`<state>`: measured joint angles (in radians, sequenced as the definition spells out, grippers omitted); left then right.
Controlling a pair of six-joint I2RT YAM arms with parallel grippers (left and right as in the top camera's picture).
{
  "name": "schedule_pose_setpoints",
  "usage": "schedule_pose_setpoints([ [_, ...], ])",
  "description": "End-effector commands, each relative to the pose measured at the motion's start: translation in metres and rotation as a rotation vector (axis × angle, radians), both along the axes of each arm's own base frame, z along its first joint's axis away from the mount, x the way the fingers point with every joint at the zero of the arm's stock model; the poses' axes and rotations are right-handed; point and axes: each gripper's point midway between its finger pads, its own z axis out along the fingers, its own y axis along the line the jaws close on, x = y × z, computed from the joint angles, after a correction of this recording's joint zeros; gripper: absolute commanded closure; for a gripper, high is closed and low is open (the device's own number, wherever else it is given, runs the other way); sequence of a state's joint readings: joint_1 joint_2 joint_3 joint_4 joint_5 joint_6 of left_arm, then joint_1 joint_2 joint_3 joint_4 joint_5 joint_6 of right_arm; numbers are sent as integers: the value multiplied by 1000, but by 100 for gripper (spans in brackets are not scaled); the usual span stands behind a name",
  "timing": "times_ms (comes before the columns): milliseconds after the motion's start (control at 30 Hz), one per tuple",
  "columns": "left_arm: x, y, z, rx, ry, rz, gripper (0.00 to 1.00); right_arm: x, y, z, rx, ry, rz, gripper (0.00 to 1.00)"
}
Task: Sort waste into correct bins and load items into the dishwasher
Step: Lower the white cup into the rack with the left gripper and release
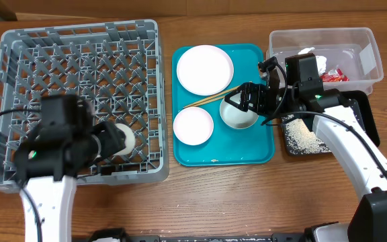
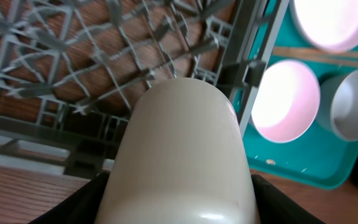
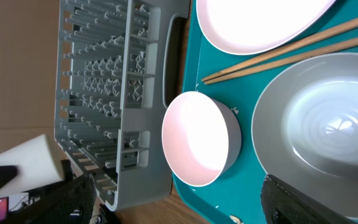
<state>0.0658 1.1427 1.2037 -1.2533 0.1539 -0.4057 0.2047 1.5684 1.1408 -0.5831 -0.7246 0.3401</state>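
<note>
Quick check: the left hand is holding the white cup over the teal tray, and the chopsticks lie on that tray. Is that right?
Not quite. The overhead view shows the left hand holding the white cup over the grey dish rack, near its tray-side wall, not over the teal tray. The chopsticks do lie on that tray.

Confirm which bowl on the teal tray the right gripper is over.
The greyer bowl, beside the chopsticks; the right gripper hangs above it. The whiter bowl sits clear to its left.
</note>
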Motion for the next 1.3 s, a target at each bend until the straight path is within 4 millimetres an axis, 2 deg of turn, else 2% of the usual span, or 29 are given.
schedule_pose_setpoints([
  [0, 3, -10, -20, 79, 83, -82, 78, 3, 0, 4, -8, -21, 2, 14],
  [233, 6, -22, -59, 182, 258, -113, 77, 1, 0, 3, -11, -11, 1, 14],
  [500, 8, -31, -89, 198, 374, -154, 79, 1, -2, 0, -26, -7, -8, 14],
  [567, 10, -34, -95, 203, 389, -168, 70, 1, -2, 0, -26, -7, -8, 14],
  [600, 12, -37, -100, 205, 399, -178, 59, 1, -2, 0, -26, -6, -8, 14],
  [867, 17, -39, -114, 210, 432, -184, 39, -1, -3, -1, -30, 1, -6, 14],
  [967, 17, -39, -114, 211, 431, -185, 28, -1, -3, -2, -31, 4, -6, 14],
  [1167, 19, -40, -112, 212, 425, -201, 15, -1, -3, -2, -30, 5, -6, 14],
  [1267, 21, -40, -104, 213, 421, -208, 11, -1, -3, -2, -30, 5, -6, 14],
])
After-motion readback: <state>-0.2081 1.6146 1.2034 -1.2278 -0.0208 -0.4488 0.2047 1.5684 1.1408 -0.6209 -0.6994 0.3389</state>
